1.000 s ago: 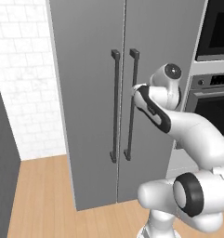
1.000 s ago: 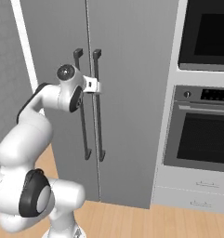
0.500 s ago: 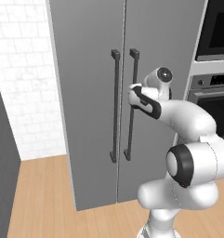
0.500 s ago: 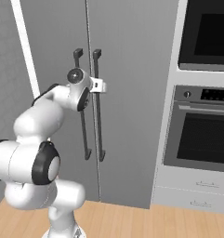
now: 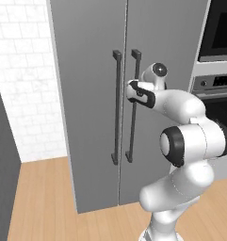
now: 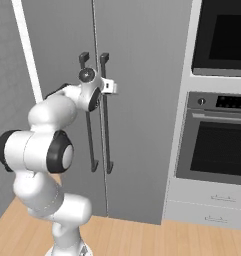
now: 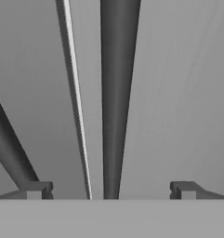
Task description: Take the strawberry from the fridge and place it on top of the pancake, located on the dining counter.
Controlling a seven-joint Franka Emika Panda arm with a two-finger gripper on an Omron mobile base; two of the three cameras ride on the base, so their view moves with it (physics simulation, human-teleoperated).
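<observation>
Closed fridge (image 5: 91, 94), both doors shut. I have the gripper (image 7: 111, 189) raised at the right door's bar handle (image 7: 117, 93); my fingers (image 7: 36, 189) are spread wide, one on each side of the bar, not closed on it. Left handle (image 5: 116, 106) stands just beside. Wall oven (image 6: 219, 137) to the right.

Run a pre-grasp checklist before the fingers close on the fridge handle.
1. Gripper open: ok, fingers stand wide apart.
2. Right handle between the fingers: ok, the bar runs up the middle of the hand view.
3. Left handle outside the fingers: ok, it passes off to one side.
4. Fridge doors shut: ok, only the thin seam shows.
5. Fingers reaching past the bar: cannot tell.
6. Strawberry located: cannot tell, doors closed.
</observation>
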